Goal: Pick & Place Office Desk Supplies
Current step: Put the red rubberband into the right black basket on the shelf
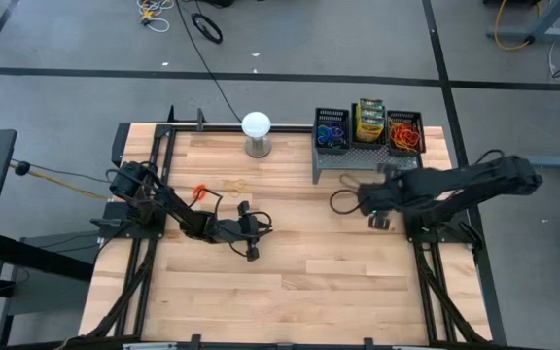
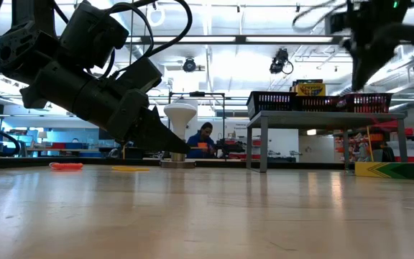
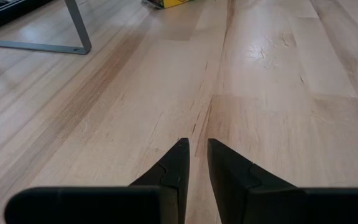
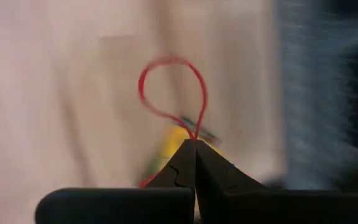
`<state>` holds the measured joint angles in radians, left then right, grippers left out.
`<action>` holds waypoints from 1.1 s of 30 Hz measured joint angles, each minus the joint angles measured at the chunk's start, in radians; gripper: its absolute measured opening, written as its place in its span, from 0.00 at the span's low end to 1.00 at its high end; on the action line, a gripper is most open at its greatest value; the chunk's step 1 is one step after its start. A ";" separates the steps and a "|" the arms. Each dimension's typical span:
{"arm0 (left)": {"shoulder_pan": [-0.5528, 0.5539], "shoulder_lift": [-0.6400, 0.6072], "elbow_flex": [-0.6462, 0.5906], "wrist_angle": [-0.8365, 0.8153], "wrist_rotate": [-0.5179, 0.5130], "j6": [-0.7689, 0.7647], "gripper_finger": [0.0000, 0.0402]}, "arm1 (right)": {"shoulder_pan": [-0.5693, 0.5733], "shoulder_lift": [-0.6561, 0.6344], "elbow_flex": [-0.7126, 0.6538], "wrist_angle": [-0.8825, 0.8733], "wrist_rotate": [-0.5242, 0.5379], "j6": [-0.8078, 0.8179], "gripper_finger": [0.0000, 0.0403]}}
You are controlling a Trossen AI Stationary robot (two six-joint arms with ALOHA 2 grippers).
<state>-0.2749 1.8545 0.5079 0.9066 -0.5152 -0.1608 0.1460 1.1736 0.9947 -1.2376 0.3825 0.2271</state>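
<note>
While a thin red rubber-band loop (image 4: 171, 93) hangs pinched in the closed right gripper (image 4: 194, 144) above the surface (image 1: 358, 282) near its right edge, the left gripper (image 3: 195, 148), narrowly parted and empty, rests low at centre-left.

Pale wooden table (image 1: 290, 262), butcher-block planks, framed in black rail. Grey perforated riser (image 1: 358, 156) stood on thin legs by the far edge, bearing three black mesh bins (image 1: 332, 128). White globe on a short stand (image 1: 256, 131) sat just beside the riser. Orange rubber band (image 1: 200, 192) lay flat toward the left side, a tan one (image 2: 129, 169) near it. Yellow-and-green crayon box (image 2: 388, 170) rested on the boards near the riser's legs.
</note>
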 joint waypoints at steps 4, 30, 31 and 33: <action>0.000 0.000 0.000 0.000 0.000 0.000 0.16 | 0.009 -0.026 0.131 -0.199 0.192 0.122 0.00; 0.000 0.000 0.000 -0.021 0.000 0.005 0.16 | -0.695 -0.042 0.223 -0.078 0.559 0.056 0.00; 0.000 0.000 0.000 -0.021 0.000 0.004 0.16 | -0.721 -0.042 0.223 -0.048 0.535 0.035 0.00; 0.000 0.000 0.000 -0.021 0.000 0.003 0.16 | -0.768 -0.036 0.223 0.000 0.483 0.006 0.00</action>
<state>-0.2745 1.8549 0.5076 0.8860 -0.5152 -0.1574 -0.6222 1.1377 1.2179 -1.2372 0.8652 0.2330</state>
